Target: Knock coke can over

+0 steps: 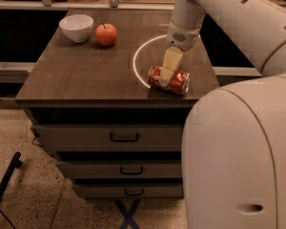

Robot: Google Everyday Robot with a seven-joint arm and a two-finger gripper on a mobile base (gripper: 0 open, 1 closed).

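Note:
The red coke can (pixel 170 79) lies on its side near the front right edge of the dark wooden table (pixel 86 75), its long axis running left to right. My gripper (pixel 167 75) comes down from the upper right, and its pale fingers (pixel 169 63) rest over the top of the can. The can's middle is partly hidden behind the fingers.
A white bowl (pixel 76 27) and a red-orange apple (pixel 106 34) sit at the table's back left. A white ring of light (pixel 148 56) marks the tabletop around the gripper. Drawers (pixel 124 137) are below the top. My large white arm fills the right side.

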